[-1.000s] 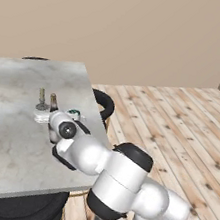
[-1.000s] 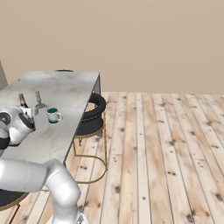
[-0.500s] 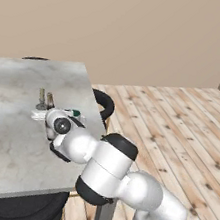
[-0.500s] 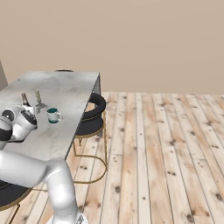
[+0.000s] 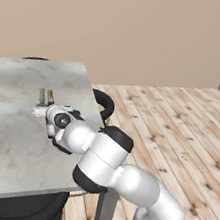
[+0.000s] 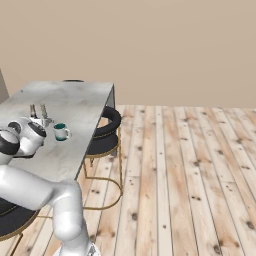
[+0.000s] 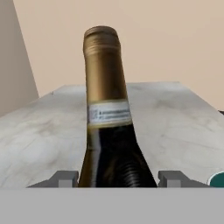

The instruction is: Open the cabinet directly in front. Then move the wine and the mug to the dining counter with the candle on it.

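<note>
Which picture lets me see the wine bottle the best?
The hand view. The wine stands big and close between the finger tips there, with its gold neck and pale label clear. In the left base view the arm covers most of it. In the right base view I cannot pick it out for sure.

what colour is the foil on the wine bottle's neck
Gold foil on the wine, clearest in the hand view.

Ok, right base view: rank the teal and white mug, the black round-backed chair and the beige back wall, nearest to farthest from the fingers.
1. Teal and white mug, on the grey-white marble counter.
2. Black round-backed chair, off the counter's side.
3. Beige back wall, behind everything.
</note>
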Robot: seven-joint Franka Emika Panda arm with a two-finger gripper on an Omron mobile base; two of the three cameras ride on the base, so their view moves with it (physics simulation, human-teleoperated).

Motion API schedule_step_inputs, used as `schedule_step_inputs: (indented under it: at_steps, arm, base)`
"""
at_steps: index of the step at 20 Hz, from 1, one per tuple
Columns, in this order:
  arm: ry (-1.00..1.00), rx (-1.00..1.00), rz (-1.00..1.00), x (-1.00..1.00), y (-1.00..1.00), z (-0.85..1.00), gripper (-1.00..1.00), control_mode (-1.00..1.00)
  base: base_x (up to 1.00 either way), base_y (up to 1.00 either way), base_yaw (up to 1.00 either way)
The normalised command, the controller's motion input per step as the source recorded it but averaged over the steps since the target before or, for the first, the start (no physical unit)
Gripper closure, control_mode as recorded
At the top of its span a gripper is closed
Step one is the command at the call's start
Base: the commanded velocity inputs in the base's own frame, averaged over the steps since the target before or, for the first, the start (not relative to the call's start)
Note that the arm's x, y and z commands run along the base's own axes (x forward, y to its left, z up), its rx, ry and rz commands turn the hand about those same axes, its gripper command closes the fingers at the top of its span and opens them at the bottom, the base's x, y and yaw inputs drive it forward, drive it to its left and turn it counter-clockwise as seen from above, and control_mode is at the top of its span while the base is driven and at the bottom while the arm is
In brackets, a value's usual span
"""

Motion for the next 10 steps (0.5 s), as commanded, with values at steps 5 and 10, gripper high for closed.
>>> schedule_step_inputs:
  at_steps: [5,10]
  arm:
    - [0.00,0.00,0.00,0.05,0.00,-0.25,1.00,-1.00]
    - [-0.03,0.00,0.00,-0.10,0.00,0.00,1.00,-1.00]
  base:
    - [0.00,0.00,0.00]
    - [0.00,0.00,0.00]
